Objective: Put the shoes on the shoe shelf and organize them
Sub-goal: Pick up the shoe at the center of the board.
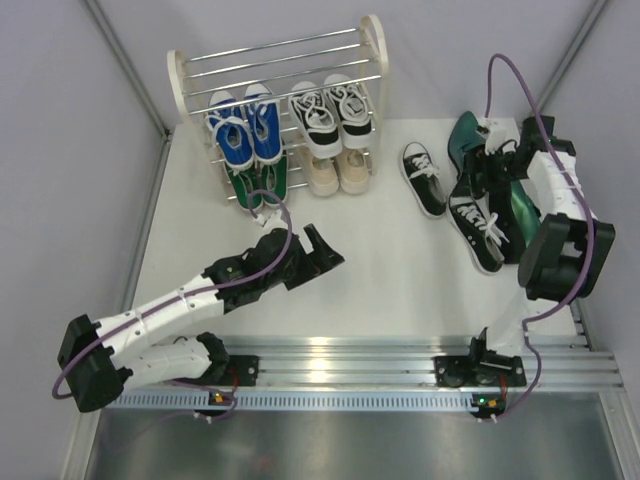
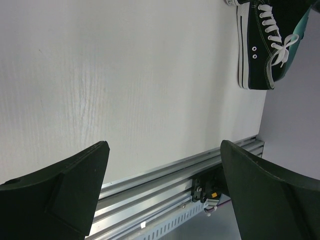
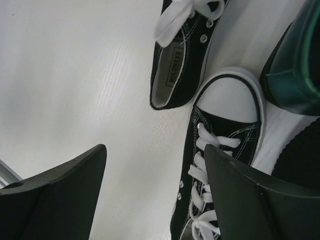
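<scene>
Now the right gripper [image 3: 155, 150] hangs with its jaws spread and empty, one finger over the laces of a black sneaker [image 3: 227, 125], apparently lining up to pinch its side. Another black sneaker [image 3: 177, 75] lies just ahead, with a green dress shoe [image 3: 300, 60] beside it. Well off to its left stands the shelf [image 1: 375, 45], partly filled. The left gripper [image 2: 164, 145] hovers over the table [image 2: 125, 75], wide apart and empty.

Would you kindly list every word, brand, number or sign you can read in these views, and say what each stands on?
"BOLONEAR", or close to it, the last letters being unsure: on the insole label of the upper black sneaker in the right wrist view.
No other text is readable in any view.
</scene>
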Motion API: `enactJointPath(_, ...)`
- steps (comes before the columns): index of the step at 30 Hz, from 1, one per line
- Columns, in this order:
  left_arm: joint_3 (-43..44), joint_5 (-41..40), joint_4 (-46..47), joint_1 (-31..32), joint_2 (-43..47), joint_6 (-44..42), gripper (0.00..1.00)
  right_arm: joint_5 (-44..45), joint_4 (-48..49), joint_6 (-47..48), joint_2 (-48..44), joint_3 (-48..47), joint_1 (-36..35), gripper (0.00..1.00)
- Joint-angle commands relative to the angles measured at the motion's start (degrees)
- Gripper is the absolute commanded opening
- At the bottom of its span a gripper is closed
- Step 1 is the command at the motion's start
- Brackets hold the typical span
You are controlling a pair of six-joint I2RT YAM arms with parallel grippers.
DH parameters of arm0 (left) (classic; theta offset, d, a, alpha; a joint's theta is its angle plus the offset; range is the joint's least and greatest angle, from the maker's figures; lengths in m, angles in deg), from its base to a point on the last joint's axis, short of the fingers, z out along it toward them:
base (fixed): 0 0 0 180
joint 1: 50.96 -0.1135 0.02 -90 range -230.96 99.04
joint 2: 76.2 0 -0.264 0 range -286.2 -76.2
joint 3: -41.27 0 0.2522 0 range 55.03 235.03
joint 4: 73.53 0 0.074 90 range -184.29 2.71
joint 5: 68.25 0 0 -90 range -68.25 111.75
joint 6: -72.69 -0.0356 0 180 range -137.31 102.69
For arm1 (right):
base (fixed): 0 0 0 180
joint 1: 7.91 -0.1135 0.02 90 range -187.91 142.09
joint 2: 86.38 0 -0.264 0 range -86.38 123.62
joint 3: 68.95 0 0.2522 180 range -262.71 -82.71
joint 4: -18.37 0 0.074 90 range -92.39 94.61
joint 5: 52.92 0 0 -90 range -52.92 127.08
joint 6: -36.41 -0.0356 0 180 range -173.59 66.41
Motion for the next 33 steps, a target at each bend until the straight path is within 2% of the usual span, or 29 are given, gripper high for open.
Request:
enactJointPath(1, 1.6, 1.3, 3.6, 0.1, -0.1, 0.9, 0.98, -0.3, 3.8, -5.6, 5.1, -7.8, -1.8, 0.78)
enactJointPath(6, -0.1, 1.1, 4.6, 0.1, 0.8, 2.1, 0.98, 5.1, 7.4, -8.7, 10.7, -13.9, -5.1, 0.76)
enactJointPath(8, -1.0, 1.0, 5.2, 0.1, 1.0, 2.8, 0.98, 6.5, 7.4, -9.3, 14.1, -16.9, -5.5, 0.69)
enactJointPath(10, -1.4, 1.0, 5.6, 0.1, 1.1, 3.5, 0.98, 8.1, 7.4, -9.3, 15.8, -18.0, -5.8, 0.69)
enactJointPath(14, -2.2, 1.0, 6.5, 0.1, 1.0, 3.9, 0.98, 10.7, 8.1, -7.9, 18.7, -18.1, -7.2, 0.64)
enactJointPath(20, -2.3, 1.3, 9.1, 0.1, -0.5, 3.9, 0.98, 13.5, 10.9, -8.0, 20.1, -14.9, -8.9, 0.63)
enactJointPath(27, -1.3, 3.2, 14.4, 0.1, -5.2, 3.5, 0.98, 14.1, 11.0, -9.0, 23.8, -16.6, -11.1, 0.57)
enactJointPath(30, 0.0, 4.7, 16.0, 0.2, -8.2, 3.5, 0.98, 12.8, 10.6, -10.9, 25.9, -18.9, -11.1, 0.36)
enactJointPath(31, 1.1, 5.1, 16.3, 0.2, -9.1, 3.3, 0.98, 11.5, 10.1, -11.2, 26.5, -19.6, -11.1, 0.20)
enactJointPath(33, 2.3, 5.9, 16.5, 0.2, -11.5, 2.9, 0.98, 9.6, 9.6, -12.1, 26.4, -20.6, -11.1, 0.06)
